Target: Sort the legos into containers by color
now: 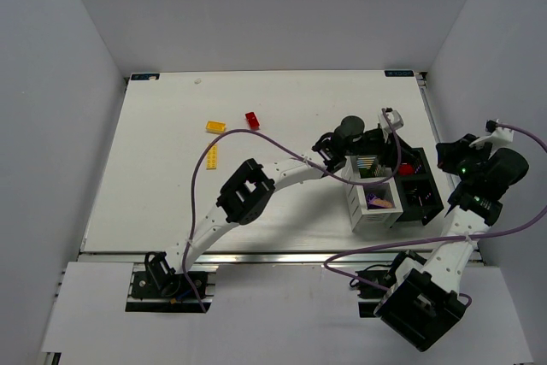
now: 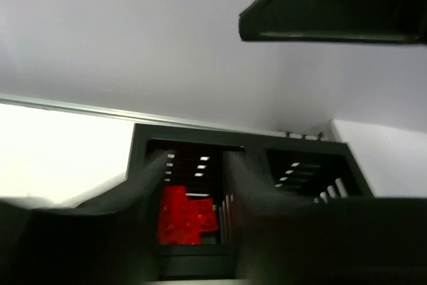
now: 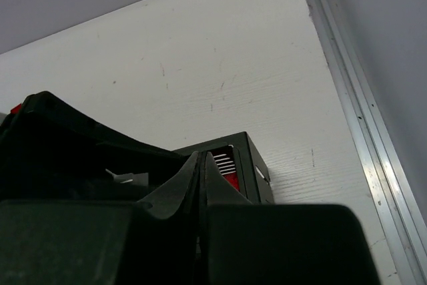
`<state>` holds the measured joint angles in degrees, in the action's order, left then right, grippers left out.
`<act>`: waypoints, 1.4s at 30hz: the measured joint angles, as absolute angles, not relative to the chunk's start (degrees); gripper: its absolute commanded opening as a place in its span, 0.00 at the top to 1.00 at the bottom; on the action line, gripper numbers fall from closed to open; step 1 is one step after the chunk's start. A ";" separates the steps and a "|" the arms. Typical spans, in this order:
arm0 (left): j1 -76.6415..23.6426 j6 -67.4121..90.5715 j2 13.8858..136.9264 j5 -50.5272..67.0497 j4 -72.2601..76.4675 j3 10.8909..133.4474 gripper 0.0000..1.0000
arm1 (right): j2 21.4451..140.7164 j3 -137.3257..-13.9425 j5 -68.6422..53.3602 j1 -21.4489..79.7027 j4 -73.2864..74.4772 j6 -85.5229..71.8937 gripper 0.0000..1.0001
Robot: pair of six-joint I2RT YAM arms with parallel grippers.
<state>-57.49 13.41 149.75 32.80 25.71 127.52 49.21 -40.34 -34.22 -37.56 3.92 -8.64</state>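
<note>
Holds the left claw [image 2: 193,165] part-open, seemingly empty, above the black compartment of the containers [image 1: 369,211] where red legos [image 2: 183,215] lie colour-matched, right claw [image 3: 199,165] pinched shut aside to stay clear, loose legos [image 1: 214,126] waiting on the table [image 1: 154,194].

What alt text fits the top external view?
The left claw reaches the containers, which hold red legos and a purple piece; the right claw sits shut beside them. Two yellow legos and one red lego lie loose on the table.
</note>
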 measured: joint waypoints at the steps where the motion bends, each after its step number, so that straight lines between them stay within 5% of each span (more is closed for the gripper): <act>1: -57.49 13.82 149.69 32.45 25.71 127.48 0.71 | 49.21 -40.34 -35.33 -37.58 3.92 -8.29 0.84; 3: -57.49 13.98 149.12 31.62 25.93 126.72 0.93 | 49.21 -40.34 -40.10 -37.63 3.90 -6.66 0.69; 4: -57.28 14.39 148.49 30.92 26.50 125.73 0.97 | 49.21 -40.34 -43.00 -37.65 3.86 -5.26 0.55; 6: -56.90 15.20 146.41 29.89 27.22 122.85 0.99 | 49.25 -40.38 -52.18 -37.60 4.12 -1.50 0.47; 13: -50.37 19.64 130.04 24.16 26.87 104.60 1.00 | 54.74 -49.87 -69.60 -32.01 16.47 19.44 0.52; 16: -42.85 22.04 121.03 22.22 23.86 97.51 0.77 | 57.71 -55.51 -67.20 -23.92 19.18 24.73 0.55; 20: -32.62 21.21 109.69 17.93 14.22 88.84 0.28 | 64.14 -60.60 -57.65 -9.58 21.26 27.57 0.57; 22: -28.95 20.29 103.55 13.08 9.21 82.83 0.15 | 69.25 -63.11 -51.00 -0.84 21.96 27.59 0.56; 29: -25.58 20.43 84.71 -4.84 -9.28 65.54 0.03 | 95.74 -82.39 -27.27 24.53 25.17 20.93 0.38; 35: -25.47 18.85 63.13 -20.88 -16.67 52.42 0.02 | 122.48 -112.75 -12.38 34.02 29.56 10.44 0.22; 36: -25.47 18.15 59.18 -23.33 -16.23 50.19 0.02 | 126.82 -118.34 -10.46 34.92 29.95 8.16 0.11; 42: -25.34 14.24 47.42 -34.74 -14.87 42.65 0.02 | 135.13 -123.55 0.32 38.17 25.96 -0.23 0.12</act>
